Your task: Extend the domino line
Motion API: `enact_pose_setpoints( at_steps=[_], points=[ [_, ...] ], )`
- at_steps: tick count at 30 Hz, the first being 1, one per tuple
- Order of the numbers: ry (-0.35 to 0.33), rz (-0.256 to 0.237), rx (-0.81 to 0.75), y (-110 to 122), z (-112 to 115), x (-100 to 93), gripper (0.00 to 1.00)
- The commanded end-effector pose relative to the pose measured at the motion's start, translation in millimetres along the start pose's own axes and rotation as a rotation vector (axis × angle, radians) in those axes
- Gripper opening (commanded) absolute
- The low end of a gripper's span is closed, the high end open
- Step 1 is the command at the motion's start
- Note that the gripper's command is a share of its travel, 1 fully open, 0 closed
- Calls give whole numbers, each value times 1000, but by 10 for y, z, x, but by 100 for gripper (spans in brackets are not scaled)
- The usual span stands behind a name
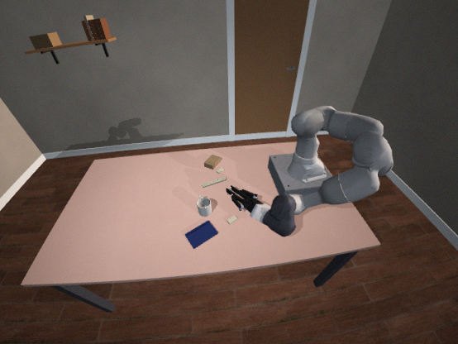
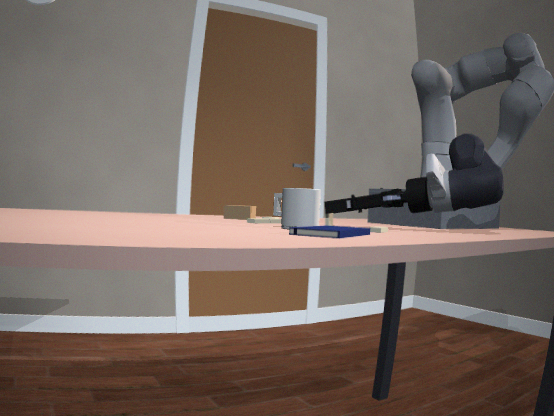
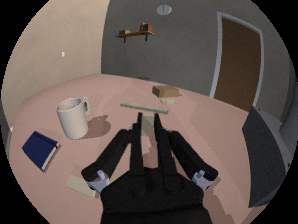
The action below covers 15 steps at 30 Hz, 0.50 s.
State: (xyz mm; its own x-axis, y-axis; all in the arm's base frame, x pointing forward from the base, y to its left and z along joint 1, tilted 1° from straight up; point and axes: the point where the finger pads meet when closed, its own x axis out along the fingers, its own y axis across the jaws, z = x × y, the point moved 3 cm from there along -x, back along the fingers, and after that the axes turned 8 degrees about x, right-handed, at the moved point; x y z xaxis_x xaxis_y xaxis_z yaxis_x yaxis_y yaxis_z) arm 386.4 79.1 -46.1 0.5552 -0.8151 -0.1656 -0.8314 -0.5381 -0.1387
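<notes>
The line of dominoes (image 1: 214,182) lies flat beyond the mug; it also shows in the wrist view (image 3: 141,106). My gripper (image 1: 228,190) reaches out low and almost level over the table, just right of the line's near side. It is shut on a cream domino (image 2: 330,218) that hangs upright from the fingertips (image 2: 327,205), its lower edge at or just above the table. I cannot read its face. One loose domino (image 1: 220,169) lies beyond the line by the brown block. Another (image 1: 232,220) lies near the book, under my wrist.
A white mug (image 1: 203,206) stands left of my fingers. A blue book (image 1: 201,234) lies in front of it. A brown block (image 1: 212,161) sits at the back. The robot base (image 1: 298,174) is at the right.
</notes>
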Motion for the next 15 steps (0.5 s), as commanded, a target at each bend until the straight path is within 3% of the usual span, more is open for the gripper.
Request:
enact_pose_setpoints(
  at_steps=[1, 10, 11, 15],
  points=[
    [-3, 0, 6, 3, 17, -2, 22],
    [-3, 0, 6, 3, 17, -2, 22],
    [-3, 0, 6, 3, 17, -2, 33],
    [-3, 0, 6, 3, 17, -2, 33]
  ],
)
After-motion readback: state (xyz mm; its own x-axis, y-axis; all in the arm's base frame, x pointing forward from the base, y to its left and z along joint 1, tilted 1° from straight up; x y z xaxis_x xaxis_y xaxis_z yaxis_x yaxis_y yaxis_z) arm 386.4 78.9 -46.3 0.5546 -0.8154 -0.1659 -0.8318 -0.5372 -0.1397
